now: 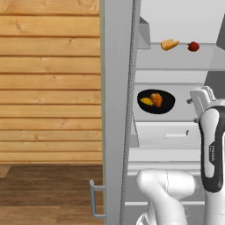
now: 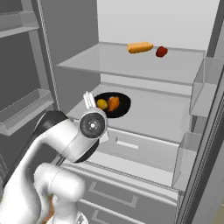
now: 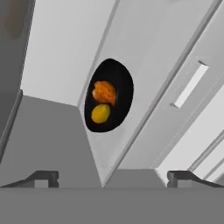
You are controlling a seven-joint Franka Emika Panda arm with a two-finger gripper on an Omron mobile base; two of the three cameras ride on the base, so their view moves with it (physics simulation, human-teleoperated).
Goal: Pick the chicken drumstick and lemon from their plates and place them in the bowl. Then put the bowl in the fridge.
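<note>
- Hand view: the gripper has its two fingertips spread wide near the bottom edge, with nothing between them.
- The bowl is well apart from the tips, toward 12 o'clock, resting on a pale shelf of the fridge.
- Inside the bowl the drumstick sits at 12 o'clock and the lemon at 6 o'clock, the two touching or nearly so.
- Right base view: the bowl stands on the middle shelf, toward its left end, above the drawer.
- The lemon lies at 9 o'clock of the drumstick.
- On the shelf above, at 1 o'clock from the bowl, a tan-orange wedge of food lies just beside a small red item.
- Left base view: the bowl shows past the edge of the open fridge door, lemon at 9 o'clock of the drumstick.
- The arm's hand is at 3 o'clock of the bowl, apart from it.
</note>
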